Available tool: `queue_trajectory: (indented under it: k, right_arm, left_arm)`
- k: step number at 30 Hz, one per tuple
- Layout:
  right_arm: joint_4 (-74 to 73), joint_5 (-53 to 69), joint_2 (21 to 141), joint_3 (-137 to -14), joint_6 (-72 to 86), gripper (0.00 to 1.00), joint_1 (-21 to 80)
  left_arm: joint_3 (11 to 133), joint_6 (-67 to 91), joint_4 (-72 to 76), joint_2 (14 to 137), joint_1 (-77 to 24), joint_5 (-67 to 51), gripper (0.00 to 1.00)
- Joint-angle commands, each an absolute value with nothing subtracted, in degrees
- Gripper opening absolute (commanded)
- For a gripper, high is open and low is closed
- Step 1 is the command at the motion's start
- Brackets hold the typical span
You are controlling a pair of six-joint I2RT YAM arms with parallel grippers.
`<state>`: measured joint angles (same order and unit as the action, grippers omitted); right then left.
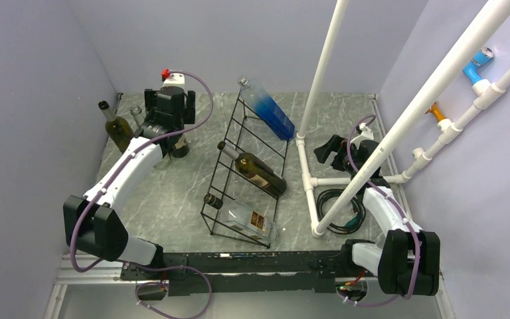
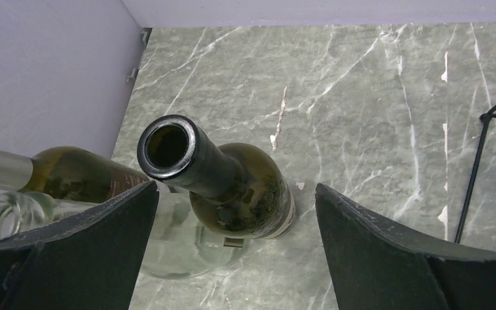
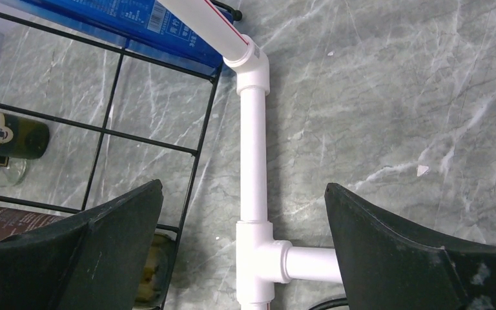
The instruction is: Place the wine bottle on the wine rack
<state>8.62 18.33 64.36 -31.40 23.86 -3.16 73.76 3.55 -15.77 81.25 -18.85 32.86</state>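
At the left gripper (image 2: pixel 234 192): spread wide, hanging over the bottle (image 2: pixel 223 175), fingers (image 2: pixel 387 245) either side of the neck and touching neither side. Upright on the worktop (image 2: pixel 361 97), left of the rack (image 1: pixel 246 166) toward its far end; mouth open, no cork. Further left of the rack, just beside: an olive bottle (image 2: pixel 71 173) and a clear bottle (image 2: pixel 3 214).

Expect hard, smooth glass: rigid, slippery against flat fingers, breakable if dropped or knocked on wire. Probably empty and so fairly light, yet bottom-heavy; no telling for sure through the dark glass. Best taken at the neck just under the lip, with the raised rim as a stop against sliding. Squeeze firmly, ready for the body to swing when tilted aslant for the rack.

At the right gripper (image 3: pixel 242 194): likewise spread, holding nothing, above a white pipe (image 3: pixel 253 148) just right of the rack.

Only from the left wrist: the open mouth and the gap between fingers and neck. From the top, most of the bottle hidden under the wrist, but the whole rack in sight, with a blue bottle (image 1: pixel 270 109) at its far end, a green bottle (image 1: pixel 257 173) midway, a pale bottle (image 1: pixel 246 216) at its near end. From the right wrist, part of the rack, the blue label's print, parts of other bottles and the white pipe.
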Motion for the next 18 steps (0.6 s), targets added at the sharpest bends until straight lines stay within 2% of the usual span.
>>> queue_trajectory:
  k: [1,6,18]
  right_arm:
    - [12.35,19.13,63.96,-31.65,24.17,1.0,-2.99]
    - [12.3,19.63,63.77,-31.6,24.33,1.0,-2.99]
    - [11.37,19.6,62.72,-31.37,24.32,1.0,-2.99]
  left_arm:
    - [74.94,1.44,-10.97,80.37,-16.48,29.88,0.94]
    - [75.61,6.14,-12.11,82.33,-11.68,20.89,0.81]
    - [76.07,4.72,-12.93,86.68,-11.25,22.62,0.73]
